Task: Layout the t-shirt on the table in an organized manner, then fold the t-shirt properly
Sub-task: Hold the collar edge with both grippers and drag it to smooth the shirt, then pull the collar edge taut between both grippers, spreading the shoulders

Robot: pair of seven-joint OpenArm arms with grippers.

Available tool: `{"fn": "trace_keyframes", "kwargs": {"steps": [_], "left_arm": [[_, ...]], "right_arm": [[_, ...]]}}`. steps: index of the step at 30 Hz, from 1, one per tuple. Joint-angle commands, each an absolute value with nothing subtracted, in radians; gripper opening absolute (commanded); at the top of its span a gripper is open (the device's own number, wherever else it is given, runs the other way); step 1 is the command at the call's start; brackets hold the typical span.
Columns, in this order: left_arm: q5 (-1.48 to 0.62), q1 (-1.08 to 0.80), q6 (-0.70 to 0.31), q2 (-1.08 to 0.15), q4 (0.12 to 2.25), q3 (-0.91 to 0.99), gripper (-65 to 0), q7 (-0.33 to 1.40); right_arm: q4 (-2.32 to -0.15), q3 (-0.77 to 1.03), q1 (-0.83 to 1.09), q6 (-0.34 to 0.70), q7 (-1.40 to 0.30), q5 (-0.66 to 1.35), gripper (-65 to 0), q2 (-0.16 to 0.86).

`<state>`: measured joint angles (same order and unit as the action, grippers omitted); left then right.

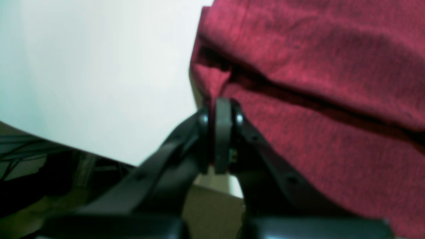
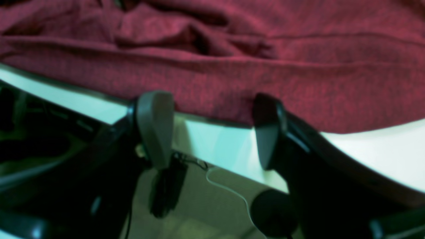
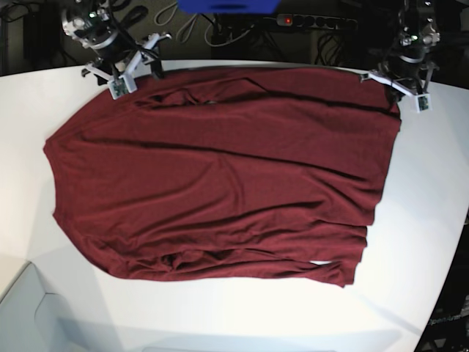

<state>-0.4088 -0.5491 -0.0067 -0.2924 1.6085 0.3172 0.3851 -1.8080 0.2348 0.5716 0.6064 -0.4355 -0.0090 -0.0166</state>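
The dark red t-shirt (image 3: 220,176) lies spread and wrinkled across the white table (image 3: 44,95). Folds bunch along its far edge and its near hem. My left gripper (image 1: 221,101) is at the shirt's far right corner in the base view (image 3: 397,89). It is shut, with the t-shirt's edge (image 1: 212,83) pinched at its tips. At the far left corner, my right gripper (image 2: 212,113) stands open (image 3: 135,73). Its fingers (image 2: 156,126) straddle the cloth's edge (image 2: 215,99), which runs along the table's rim (image 2: 215,142).
A power strip (image 3: 315,20) with a red light, cables and a blue object (image 3: 227,6) sit behind the table's far edge. The tabletop curves away at the right (image 3: 451,242). Bare white table (image 1: 99,66) lies right of the left gripper.
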Motion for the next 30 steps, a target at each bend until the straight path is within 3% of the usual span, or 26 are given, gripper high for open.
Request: {"fn": "trace_keyframes", "kwargs": {"steps": [1, 7, 15, 30], "left_arm": [[-0.407, -0.559, -0.007, -0.297, 1.618, 0.318, -64.9, 0.401], [-0.412, -0.561, -0.007, -0.297, 1.618, 0.318, -64.9, 0.401], [-0.412, -0.565, -0.007, -0.297, 1.618, 0.32, -64.9, 0.4], [-0.414, -0.631, -0.007, -0.297, 1.77, 0.325, -64.9, 0.403]], "right_arm": [[-1.816, 0.24, 0.576, 0.61, -0.429, 0.002, -32.0, -0.015], [-1.813, 0.242, 0.576, 0.61, -0.429, 0.002, -43.6, -0.015], [-1.811, 0.243, 0.576, 0.61, -0.429, 0.001, -65.0, -0.015], [-1.931, 0.343, 0.596, 0.615, -0.435, 0.005, -65.0, -0.015]]}}
